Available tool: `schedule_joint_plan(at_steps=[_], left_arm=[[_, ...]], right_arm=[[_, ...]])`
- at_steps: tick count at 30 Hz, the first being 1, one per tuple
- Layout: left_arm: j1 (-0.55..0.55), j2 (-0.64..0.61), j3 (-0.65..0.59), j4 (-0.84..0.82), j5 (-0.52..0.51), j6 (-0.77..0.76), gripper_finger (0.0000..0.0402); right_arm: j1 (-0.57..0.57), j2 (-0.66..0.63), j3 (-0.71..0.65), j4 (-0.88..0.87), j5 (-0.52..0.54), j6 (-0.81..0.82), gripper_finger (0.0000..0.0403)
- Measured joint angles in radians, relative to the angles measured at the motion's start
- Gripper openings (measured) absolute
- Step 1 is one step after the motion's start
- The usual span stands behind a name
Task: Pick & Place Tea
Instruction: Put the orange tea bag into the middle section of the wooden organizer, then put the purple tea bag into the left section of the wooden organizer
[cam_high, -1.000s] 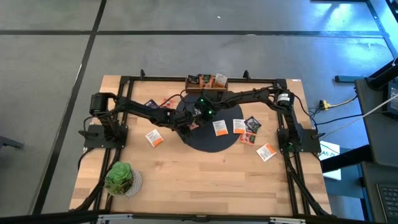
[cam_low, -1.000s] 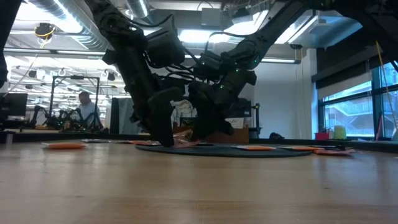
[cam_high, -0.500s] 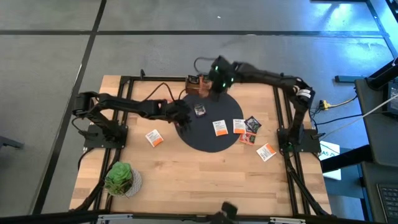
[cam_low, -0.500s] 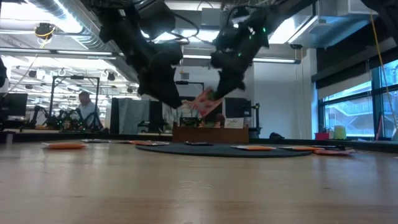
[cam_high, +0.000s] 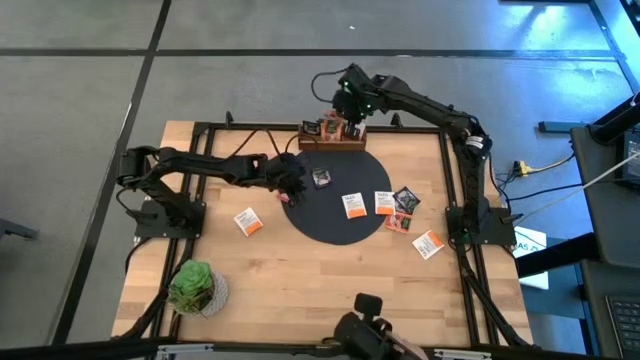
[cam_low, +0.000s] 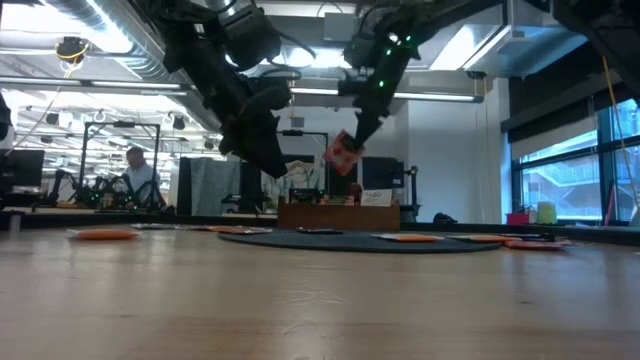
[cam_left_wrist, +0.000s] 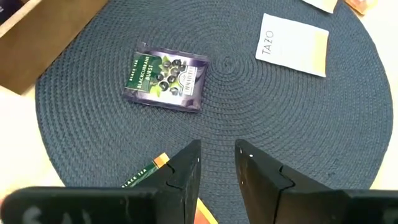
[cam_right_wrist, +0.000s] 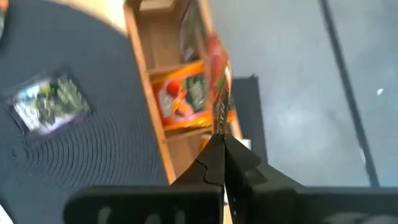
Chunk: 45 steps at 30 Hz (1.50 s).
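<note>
My right gripper (cam_low: 358, 128) hangs high over the wooden box (cam_high: 333, 140) at the table's far edge, shut on a red tea packet (cam_low: 343, 152). The box holds other tea packets, among them an orange one (cam_right_wrist: 183, 96). My left gripper (cam_left_wrist: 217, 163) is open and holds nothing. It hovers over the left part of the black round mat (cam_high: 340, 205). A purple tea packet (cam_left_wrist: 165, 78) lies flat on the mat just ahead of it. A white packet (cam_left_wrist: 292, 45) lies farther off. Another packet (cam_left_wrist: 146, 175) shows beside the left finger. My right gripper pinches the red packet by its upper edge (cam_right_wrist: 219, 127) between its two shut fingers. They come from above, slanting down. The packet hangs tilted below the fingertips, clear of the box and the mat, and shows edge-on in the right wrist view.
More packets lie on the mat's right half (cam_high: 352, 205) (cam_high: 384, 202) and beyond it on the wood (cam_high: 428, 244). One lies left of the mat (cam_high: 248, 222). A green plant (cam_high: 192, 287) stands at the near left corner. A black frame runs along the table's edges.
My right gripper has lifted the red packet off the mat, carried it up and toward the far edge until it hangs over the wooden box, and turned its wrist. My left gripper has risen and shifted slightly toward the far edge, leaving the purple packet uncovered on the mat.
</note>
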Motion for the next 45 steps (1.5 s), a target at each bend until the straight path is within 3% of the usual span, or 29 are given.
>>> schedule_joint_plan(at_steps=[14, 25, 34, 39, 42, 45], left_arm=[[-0.001, 0.000, 0.000, 0.000, -0.001, 0.007, 0.0095], [-0.002, 0.000, 0.000, 0.000, -0.002, -0.001, 0.0095], [-0.002, 0.000, 0.001, 0.000, -0.002, -0.001, 0.0095], [-0.002, 0.000, 0.001, 0.001, -0.002, -0.001, 0.0095], [-0.002, 0.000, 0.001, 0.001, -0.002, -0.002, 0.0095], [-0.002, 0.000, 0.001, 0.019, -0.004, -0.003, 0.0095]], right_arm=[[0.000, 0.152, -0.001, -0.043, 0.005, -0.014, 0.0006], [-0.001, 0.160, -0.001, -0.031, 0.009, -0.016, 0.0011], [-0.004, 0.159, -0.001, -0.013, 0.137, -0.023, 0.0075], [-0.004, 0.159, -0.001, 0.047, 0.138, -0.035, 0.0109], [-0.003, 0.158, -0.001, 0.044, 0.130, 0.045, 0.0118], [-0.004, 0.157, -0.001, -0.011, 0.018, 0.163, 0.0119]])
